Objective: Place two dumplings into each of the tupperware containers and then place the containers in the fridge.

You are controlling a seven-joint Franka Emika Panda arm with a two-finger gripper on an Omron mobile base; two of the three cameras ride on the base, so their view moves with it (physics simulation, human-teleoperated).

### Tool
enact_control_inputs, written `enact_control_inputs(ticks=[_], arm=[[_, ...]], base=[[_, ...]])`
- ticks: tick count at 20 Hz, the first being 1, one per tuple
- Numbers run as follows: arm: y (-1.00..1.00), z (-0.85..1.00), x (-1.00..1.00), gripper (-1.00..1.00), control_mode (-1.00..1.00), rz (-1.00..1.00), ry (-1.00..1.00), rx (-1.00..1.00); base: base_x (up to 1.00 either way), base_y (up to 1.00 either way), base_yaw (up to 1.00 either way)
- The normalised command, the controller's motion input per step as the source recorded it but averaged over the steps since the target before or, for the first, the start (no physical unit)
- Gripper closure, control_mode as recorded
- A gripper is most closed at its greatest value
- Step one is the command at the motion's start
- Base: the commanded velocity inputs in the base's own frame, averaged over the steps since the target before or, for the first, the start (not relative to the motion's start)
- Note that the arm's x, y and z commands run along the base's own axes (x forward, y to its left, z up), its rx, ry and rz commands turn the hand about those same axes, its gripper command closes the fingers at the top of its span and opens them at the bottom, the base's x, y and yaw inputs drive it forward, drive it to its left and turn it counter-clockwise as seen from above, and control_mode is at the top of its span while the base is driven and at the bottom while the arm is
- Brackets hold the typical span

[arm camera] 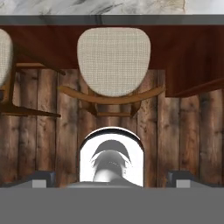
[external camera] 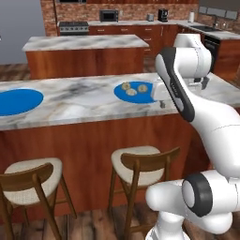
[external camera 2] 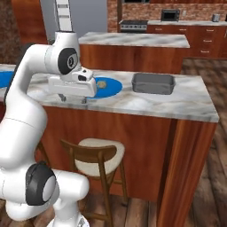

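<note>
Left base view. Centre: white-grey marble counter (external camera: 84,101) on red-brown wood. On it, right of centre, a round flat blue plate (external camera: 134,92) bearing three small lumpy tan dumplings (external camera: 131,89); its right edge is hidden behind the white arm. A second blue plate (external camera: 16,101) at the left edge, cut off by the frame. Two wooden stools with cream woven seats (external camera: 136,166) along the bottom. Upper centre, a black microwave (external camera: 108,15); no writing can be read on it.

Right base view. Same blue plate left of centre, largely covered by the hand; one dumpling (external camera 2: 101,83) shows. To its right on the counter, apart from the plate, a shallow grey rectangular tupperware container (external camera 2: 153,83). Upper left, a tall grey-silver fridge (external camera 2: 84,17), top cut off, partly behind the arm. Gripper (external camera 2: 74,99) hangs below the hand near the counter's front edge; fingers too small to judge here.

Hand view. Looking down at a stool seat and plank floor. Two dark fingertips (arm camera: 41,177) stand at the far lower corners, spread wide, nothing between them.
</note>
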Motion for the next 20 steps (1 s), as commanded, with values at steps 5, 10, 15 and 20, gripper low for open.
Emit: enact_control_inputs(ticks=[5, 10, 15, 20], arm=[[0.00, 0.00, 0.00, -1.00, 1.00, 0.00, 0.00, 0.00], [0.00, 0.00, 0.00, -1.00, 1.00, 0.00, 0.00, 0.00], [0.00, 0.00, 0.99, -1.00, -1.00, 0.00, 0.00, 0.00], [0.03, -0.13, 1.00, -1.00, -1.00, 0.00, 0.00, 0.00]], base=[[0.67, -0.11, 0.00], [0.71, -0.06, 0.00], [0.00, 0.00, 0.00], [0.00, 0.00, 0.00]])
